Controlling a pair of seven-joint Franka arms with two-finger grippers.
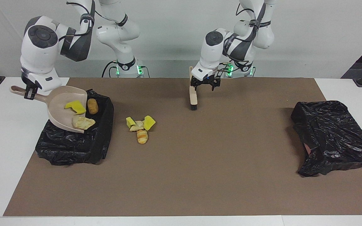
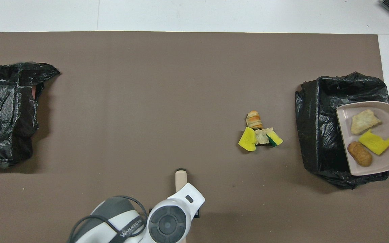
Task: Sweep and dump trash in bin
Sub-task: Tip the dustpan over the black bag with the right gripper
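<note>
My right gripper point(image 1: 30, 91) is shut on the handle of a beige dustpan point(image 1: 62, 108) and holds it tilted over the black-lined bin point(image 1: 74, 147) at the right arm's end of the table. Three scraps lie in the pan: a yellow sponge bit point(image 1: 75, 107), a brown lump point(image 1: 92, 106) and a tan piece point(image 1: 83, 122). Several more trash scraps point(image 1: 140, 127) sit in a small pile on the brown mat beside the bin; the pile also shows in the overhead view point(image 2: 259, 133). My left gripper point(image 1: 203, 84) is open near a beige brush point(image 1: 193, 98), bristles down on the mat.
A second crumpled black bag point(image 1: 331, 135) lies at the left arm's end of the table. The brown mat point(image 1: 200, 175) covers most of the white tabletop. In the overhead view the dustpan point(image 2: 388, 158) overhangs the bin point(image 2: 316, 128).
</note>
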